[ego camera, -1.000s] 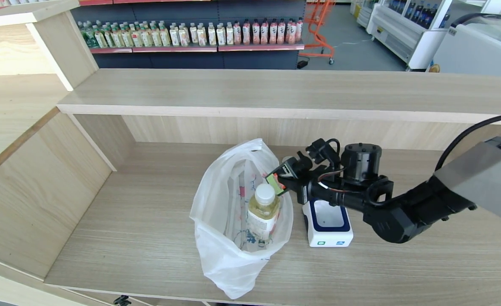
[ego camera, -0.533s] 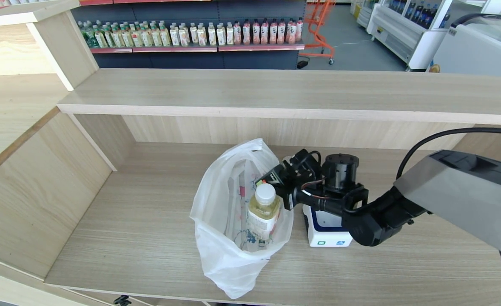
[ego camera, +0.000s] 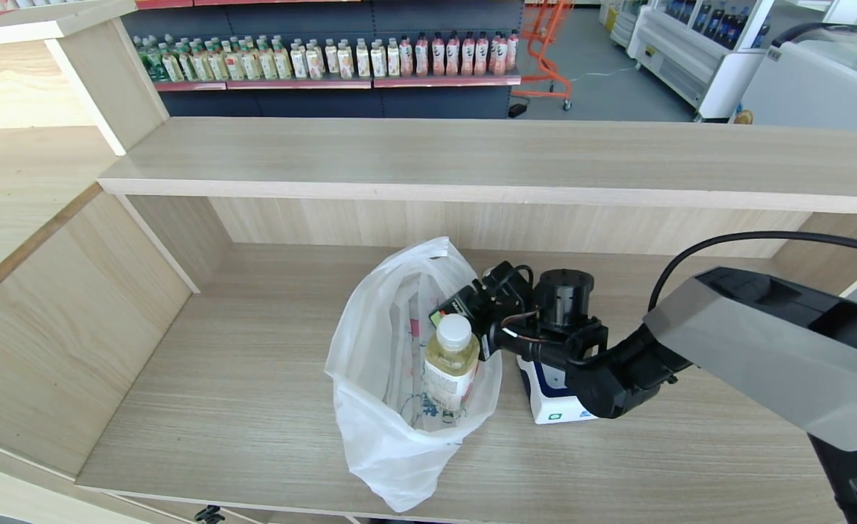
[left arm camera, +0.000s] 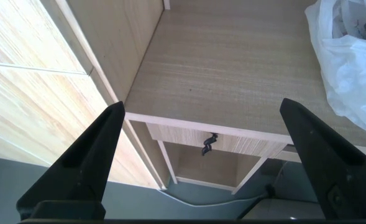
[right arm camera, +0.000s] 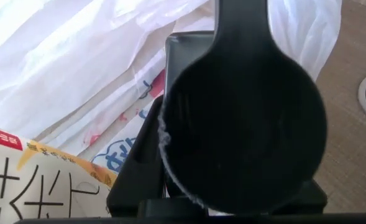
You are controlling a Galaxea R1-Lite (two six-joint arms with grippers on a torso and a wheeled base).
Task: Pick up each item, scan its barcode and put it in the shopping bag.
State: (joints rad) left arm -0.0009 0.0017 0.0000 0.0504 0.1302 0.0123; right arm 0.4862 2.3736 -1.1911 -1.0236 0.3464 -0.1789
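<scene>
A white plastic shopping bag stands open in the middle of the counter, with a white-capped bottle of pale drink upright inside. My right gripper hangs at the bag's right rim just behind the bottle's cap, shut on a dark item with a green and red label. In the right wrist view that item is a black round shape above the bag's inside, where the bottle with its printed label stands. My left gripper stands open off the counter's front edge, away from the bag.
A white and blue scanner stands right of the bag, partly under my right arm. A raised wooden ledge runs along the back and a side wall closes the left. The counter's front edge has open space below.
My right arm has moved left with the dark item, a little further into the bag's opening. The bag and the bottle have not moved.
</scene>
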